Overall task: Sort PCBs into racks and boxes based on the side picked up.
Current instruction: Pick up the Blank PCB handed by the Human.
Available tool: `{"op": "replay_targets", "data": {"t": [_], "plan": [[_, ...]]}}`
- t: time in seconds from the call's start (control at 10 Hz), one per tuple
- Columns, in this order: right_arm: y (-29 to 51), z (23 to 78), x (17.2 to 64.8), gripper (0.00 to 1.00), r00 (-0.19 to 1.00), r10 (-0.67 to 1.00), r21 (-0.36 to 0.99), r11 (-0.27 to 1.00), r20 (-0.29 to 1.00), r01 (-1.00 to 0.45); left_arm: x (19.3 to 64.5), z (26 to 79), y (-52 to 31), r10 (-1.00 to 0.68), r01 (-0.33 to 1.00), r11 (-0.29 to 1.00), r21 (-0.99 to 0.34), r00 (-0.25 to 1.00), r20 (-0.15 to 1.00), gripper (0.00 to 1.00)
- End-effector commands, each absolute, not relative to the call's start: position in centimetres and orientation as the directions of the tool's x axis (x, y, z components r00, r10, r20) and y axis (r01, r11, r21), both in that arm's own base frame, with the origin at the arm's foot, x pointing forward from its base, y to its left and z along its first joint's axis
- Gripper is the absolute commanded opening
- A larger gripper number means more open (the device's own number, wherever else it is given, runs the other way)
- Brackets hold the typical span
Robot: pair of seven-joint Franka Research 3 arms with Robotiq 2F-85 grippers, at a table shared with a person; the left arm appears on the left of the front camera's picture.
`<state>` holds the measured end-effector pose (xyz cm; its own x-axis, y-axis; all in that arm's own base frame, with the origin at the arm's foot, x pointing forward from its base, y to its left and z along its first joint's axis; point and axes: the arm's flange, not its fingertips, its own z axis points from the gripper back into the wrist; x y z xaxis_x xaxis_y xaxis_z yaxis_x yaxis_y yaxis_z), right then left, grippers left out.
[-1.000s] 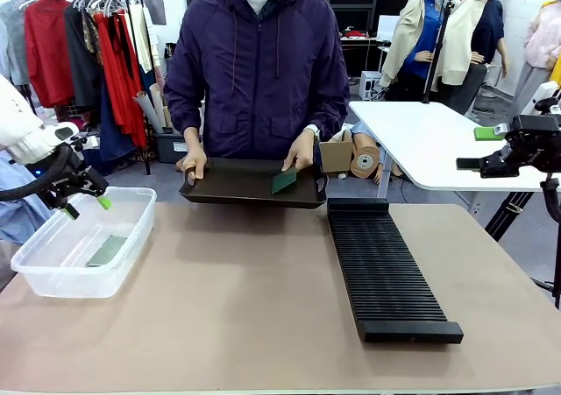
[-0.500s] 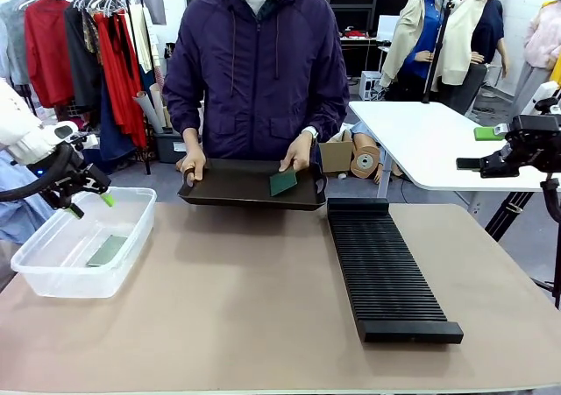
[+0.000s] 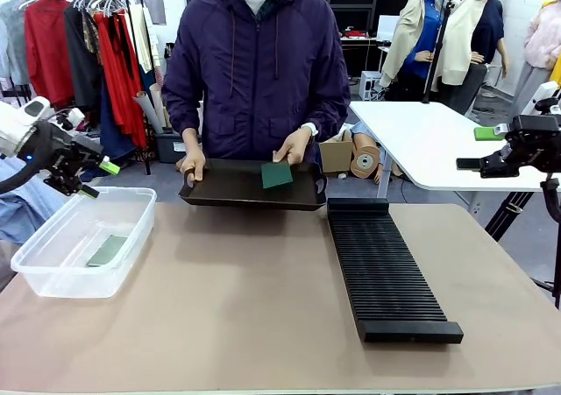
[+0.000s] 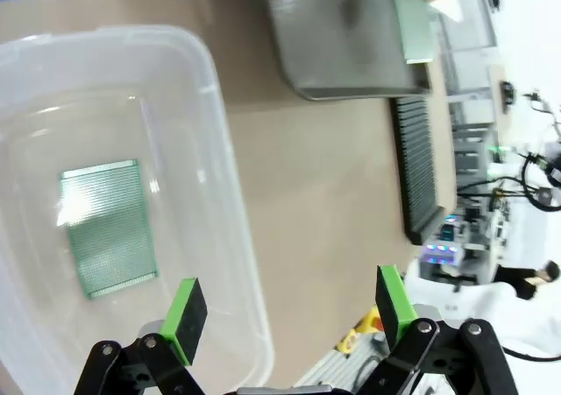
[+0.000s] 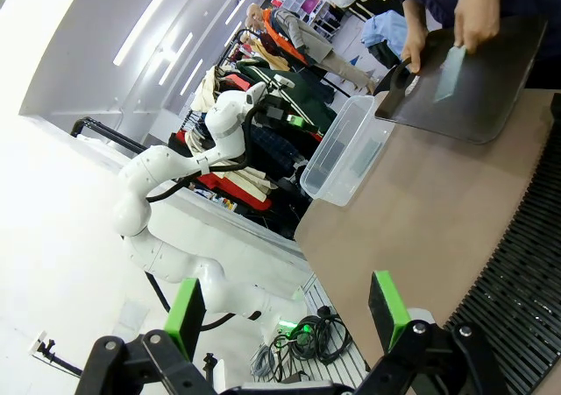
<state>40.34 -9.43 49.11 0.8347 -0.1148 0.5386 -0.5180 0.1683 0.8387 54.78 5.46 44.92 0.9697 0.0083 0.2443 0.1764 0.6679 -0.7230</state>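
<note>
Tipped up off its tray (image 3: 228, 189) since a moment ago, a dark green PCB (image 3: 277, 175) now stands on edge under the person's hand (image 3: 294, 150), face turned toward the robot. It sits well off to the right of the left gripper (image 3: 99, 179) and far to the left of the right gripper (image 3: 480, 148), the left looking slightly nearer. Its long axis is hard to call from here. The left gripper has lifted and drawn back from over the clear box (image 3: 53, 277), its jaws wide and empty, slanted downward. A second PCB (image 3: 107, 250) lies flat in the box, below it. The right gripper hangs wide and empty, high beyond the rack (image 3: 386, 272) on the tabletop (image 3: 237, 307).
</note>
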Motion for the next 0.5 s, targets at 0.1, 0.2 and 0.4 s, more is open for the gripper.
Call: {"op": "replay_targets", "data": {"t": [0.1,0.2,0.4], "plan": [[-9.4,49.3,40.3,1.0,0.83,-0.117,0.835,0.163,0.545,-0.526,52.7,44.9,6.3,-0.012,0.288,0.453,-0.844,0.948,0.317,1.0],[-9.4,49.3,40.3,1.0,0.83,-0.117,0.835,0.163,0.545,-0.526,52.2,45.5,6.4,-0.001,0.317,0.379,-0.869,0.94,0.342,1.0],[-9.4,49.3,40.3,1.0,0.83,-0.117,0.835,0.163,0.545,-0.526,51.7,46.8,6.7,0.051,0.359,0.252,-0.899,0.922,0.383,1.0]]}}
